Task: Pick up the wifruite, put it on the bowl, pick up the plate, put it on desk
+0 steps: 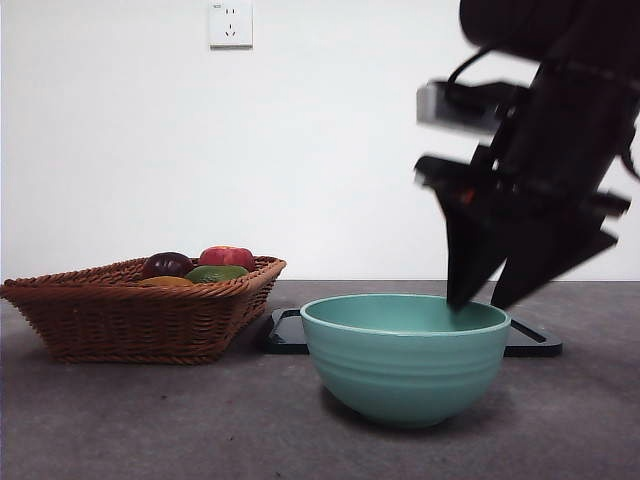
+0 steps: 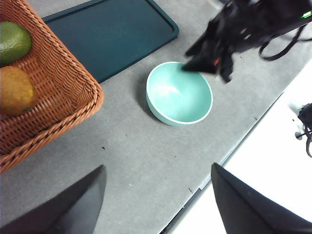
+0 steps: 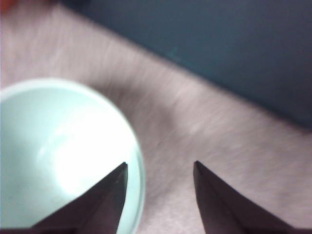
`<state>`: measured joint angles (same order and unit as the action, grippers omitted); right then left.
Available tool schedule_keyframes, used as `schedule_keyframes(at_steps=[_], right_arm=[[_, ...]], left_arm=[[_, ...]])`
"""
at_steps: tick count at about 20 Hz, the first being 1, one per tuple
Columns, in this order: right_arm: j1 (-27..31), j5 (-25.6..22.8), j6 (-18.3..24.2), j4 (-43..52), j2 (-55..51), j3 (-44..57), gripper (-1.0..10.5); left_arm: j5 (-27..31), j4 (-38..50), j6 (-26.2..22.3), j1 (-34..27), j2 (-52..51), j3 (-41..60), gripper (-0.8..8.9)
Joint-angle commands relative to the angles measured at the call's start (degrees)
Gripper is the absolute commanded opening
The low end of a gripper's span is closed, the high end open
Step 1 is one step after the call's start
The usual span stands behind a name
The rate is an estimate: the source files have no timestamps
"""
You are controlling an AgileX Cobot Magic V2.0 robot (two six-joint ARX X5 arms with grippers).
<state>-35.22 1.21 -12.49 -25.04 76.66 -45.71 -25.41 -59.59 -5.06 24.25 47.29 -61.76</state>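
Observation:
The wifruite [image 2: 14, 90], a dull brownish-orange oval fruit, lies in the wicker basket [image 1: 130, 320]; in the front view only its top [image 1: 165, 282] shows. The mint-teal bowl [image 1: 405, 365] stands empty on the desk [image 1: 150, 420]. It also shows in the left wrist view [image 2: 178, 95] and the right wrist view [image 3: 58, 146]. My right gripper [image 1: 476, 303] is open and empty, its jaws straddling the bowl's rim on the tray side [image 3: 160, 163]. A dark flat tray [image 2: 112, 34] lies behind the bowl. My left gripper [image 2: 157, 166] is open and empty, high above the desk.
The basket [image 2: 58, 92] also holds a green fruit [image 2: 13, 41], a dark purple fruit [image 1: 167, 264] and a red fruit [image 1: 227, 257]. The table's edge [image 2: 229, 156] runs close to the bowl. A wall socket [image 1: 230, 24] is on the white wall.

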Motion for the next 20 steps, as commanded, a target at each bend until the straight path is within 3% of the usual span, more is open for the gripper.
schedule_keyframes(at_steps=[1, 6, 11, 15, 20], right_arm=[[-0.17, -0.44, -0.57, -0.59, -4.50, -2.49, 2.2], [-0.17, 1.42, -0.33, -8.72, -16.98, -6.75, 2.2], [-0.17, 8.63, -0.39, -17.90, -28.09, -7.56, 2.2], [-0.17, 14.47, -0.42, -27.82, -32.83, -7.56, 2.2], [-0.17, 15.28, -0.39, -31.98, -34.16, -7.56, 2.2]], left_arm=[[-0.22, 0.44, -0.50, 0.26, 0.28, -0.66, 3.42], [-0.20, 0.44, -0.48, 0.26, 0.28, -0.66, 3.42], [-0.20, 0.42, -0.26, 0.26, 0.28, -0.66, 3.42], [-0.20, 0.44, -0.02, 0.26, 0.28, -0.66, 3.42], [-0.20, 0.39, 0.15, 0.26, 0.28, -0.66, 3.42]])
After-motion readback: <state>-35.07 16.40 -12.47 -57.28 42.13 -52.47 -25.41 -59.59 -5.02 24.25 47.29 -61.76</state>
